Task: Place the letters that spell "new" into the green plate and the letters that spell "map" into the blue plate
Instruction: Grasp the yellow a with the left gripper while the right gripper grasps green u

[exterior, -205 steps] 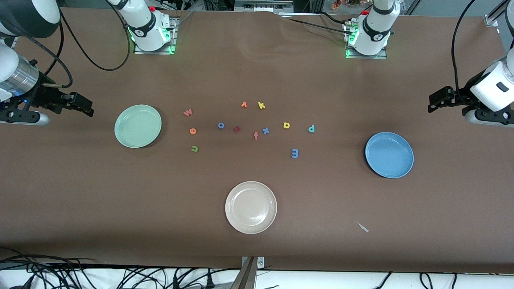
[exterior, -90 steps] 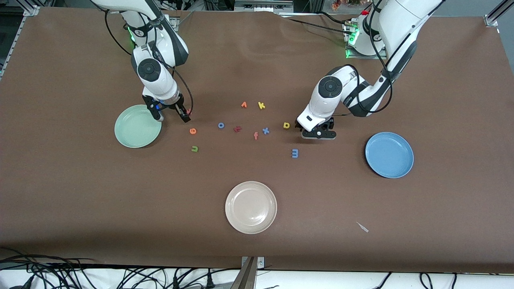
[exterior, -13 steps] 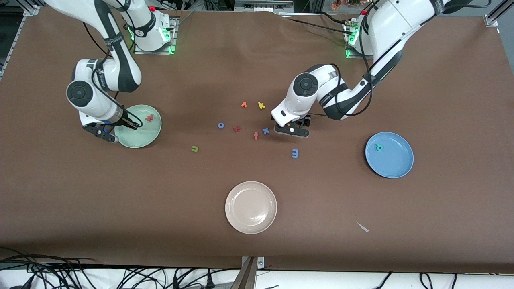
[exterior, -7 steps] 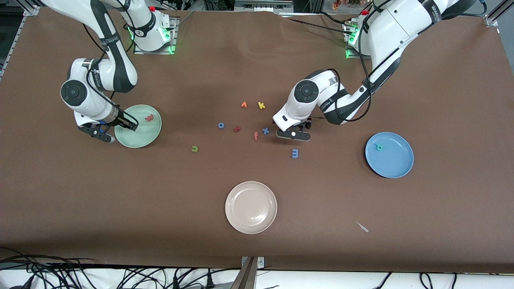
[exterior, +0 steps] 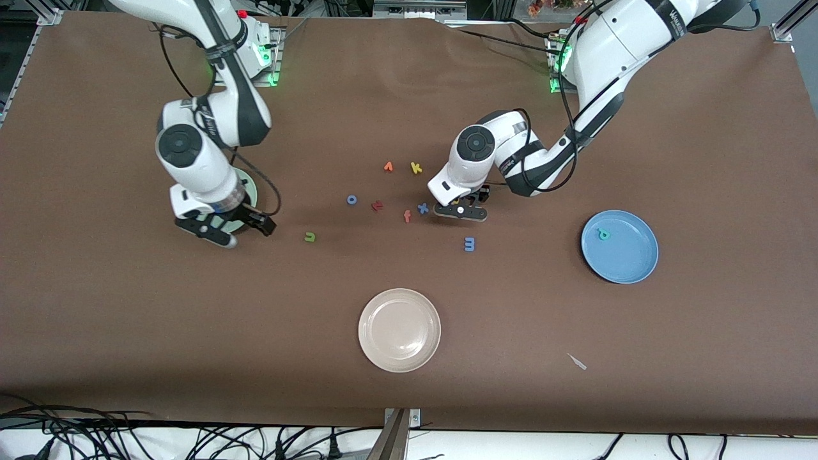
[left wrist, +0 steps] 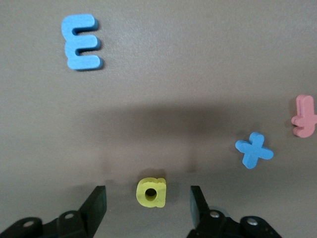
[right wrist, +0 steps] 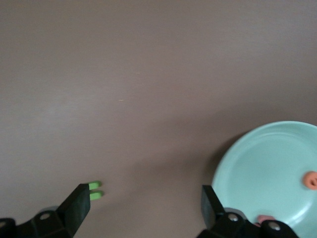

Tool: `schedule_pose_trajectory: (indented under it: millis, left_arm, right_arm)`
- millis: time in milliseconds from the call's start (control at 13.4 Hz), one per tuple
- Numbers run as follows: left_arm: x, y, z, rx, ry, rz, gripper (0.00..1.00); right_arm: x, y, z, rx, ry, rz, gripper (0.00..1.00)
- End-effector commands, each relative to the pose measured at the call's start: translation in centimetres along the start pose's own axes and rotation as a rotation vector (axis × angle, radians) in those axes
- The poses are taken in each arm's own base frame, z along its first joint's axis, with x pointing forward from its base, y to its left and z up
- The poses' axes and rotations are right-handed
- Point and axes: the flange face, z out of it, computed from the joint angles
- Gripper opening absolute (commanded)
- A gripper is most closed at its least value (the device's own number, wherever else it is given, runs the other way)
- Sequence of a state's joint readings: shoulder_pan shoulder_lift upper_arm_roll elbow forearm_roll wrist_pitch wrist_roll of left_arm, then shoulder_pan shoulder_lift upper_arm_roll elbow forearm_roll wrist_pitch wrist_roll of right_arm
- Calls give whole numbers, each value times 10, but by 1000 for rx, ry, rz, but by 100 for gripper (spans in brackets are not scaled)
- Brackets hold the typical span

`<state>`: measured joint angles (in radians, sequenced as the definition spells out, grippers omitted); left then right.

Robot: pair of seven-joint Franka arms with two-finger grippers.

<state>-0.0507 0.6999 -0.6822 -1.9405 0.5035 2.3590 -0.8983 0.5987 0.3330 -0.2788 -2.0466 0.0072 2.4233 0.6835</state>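
My left gripper [left wrist: 147,206] is low over the table, open, with the yellow a [left wrist: 151,192] between its fingers and a gap on each side. The blue m [exterior: 470,243] lies nearer the front camera. The teal p [exterior: 602,234] rests in the blue plate [exterior: 629,262]. My right gripper [exterior: 238,231] is open and holds nothing, over the green plate's [right wrist: 270,168] edge nearest the green n [exterior: 309,237]. The orange e [right wrist: 311,180] and the salmon w [right wrist: 265,219] lie in that plate. In the front view my right arm hides most of the green plate.
Loose letters lie mid-table: an orange v [exterior: 388,167], a yellow k [exterior: 416,168], a blue o [exterior: 351,199], a dark red letter [exterior: 377,205], a salmon f [exterior: 407,216] and a blue x [exterior: 422,208]. A beige plate [exterior: 399,329] sits nearest the front camera.
My right gripper opened over the green plate, left the orange e there and swung toward the green n. My left gripper settled around the yellow a, jaws narrowing.
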Motion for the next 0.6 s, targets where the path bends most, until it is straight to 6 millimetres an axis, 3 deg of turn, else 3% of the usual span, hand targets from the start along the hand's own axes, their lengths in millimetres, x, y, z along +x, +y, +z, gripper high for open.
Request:
schedule_pose_trajectory:
  millis: [0, 75, 523]
  left_arm:
    - [1, 7, 9, 40, 27, -4, 74]
    - [-1, 10, 10, 41, 27, 3, 71]
    - [2, 10, 10, 37, 27, -12, 46]
  right_arm:
    - [8, -43, 14, -10, 2, -59, 99]
    - [3, -55, 18, -5, -2, -76, 100]
    - [-14, -73, 47, -5, -42, -104, 99]
